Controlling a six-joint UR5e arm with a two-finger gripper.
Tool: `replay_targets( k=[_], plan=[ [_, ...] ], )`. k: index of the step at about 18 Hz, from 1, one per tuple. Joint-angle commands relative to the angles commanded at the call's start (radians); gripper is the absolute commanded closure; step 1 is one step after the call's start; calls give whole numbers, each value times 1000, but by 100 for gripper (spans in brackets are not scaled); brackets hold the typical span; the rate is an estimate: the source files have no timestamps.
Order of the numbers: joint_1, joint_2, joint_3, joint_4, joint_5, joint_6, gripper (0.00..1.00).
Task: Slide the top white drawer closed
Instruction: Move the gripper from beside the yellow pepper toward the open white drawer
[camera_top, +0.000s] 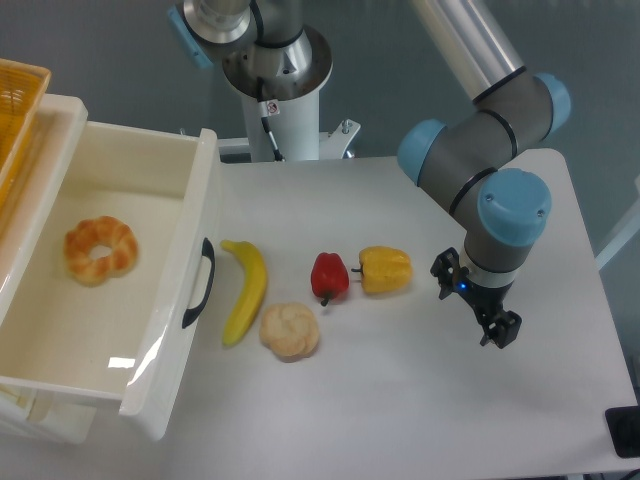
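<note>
**Drawer pulled out, arm parked well to the side**

Nearest the camera, at lower left, sits the top white drawer (120, 300), pulled far out from the cabinet over the table (400, 400). Its flat front carries a curved black handle (199, 284) that faces the table's middle. Inside the drawer lies one croissant-like pastry (100, 250); otherwise the cream floor is bare and glossy.

Just beside the drawer front lies a banana (245, 290), with a round bun (290, 331) touching its lower end. Further right: a red pepper (329, 276) and a yellow pepper (386, 269), close together.

Well apart from the drawer, at right, the gripper (478, 305) hangs over bare table, holding nothing. Jaw state: fully open; the fingers stand visibly apart.

Far back at upper left, a yellow woven basket (18, 110) edges into view above the cabinet.

Judgement: closing step not yet begun; no contact with the drawer. Next move calls for crossing left over the fruit, coming down against the front face near the handle, then pushing straight leftward. Risk: banana lies close to the front and could be clipped on descent.
</note>
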Motion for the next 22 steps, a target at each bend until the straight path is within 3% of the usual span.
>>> replay_targets(
  k=[5, 9, 13, 19, 22],
  plan=[
    [-2, -3, -6, 2, -3, -9, 0],
    [-5, -2, -61, 77, 0, -93, 0],
    [-11, 5, -86, 74, -6, -130, 0],
    [-21, 3, -75, 78, -61, -371, 0],
    [-50, 20, -71, 80, -98, -440, 15]
  ],
)
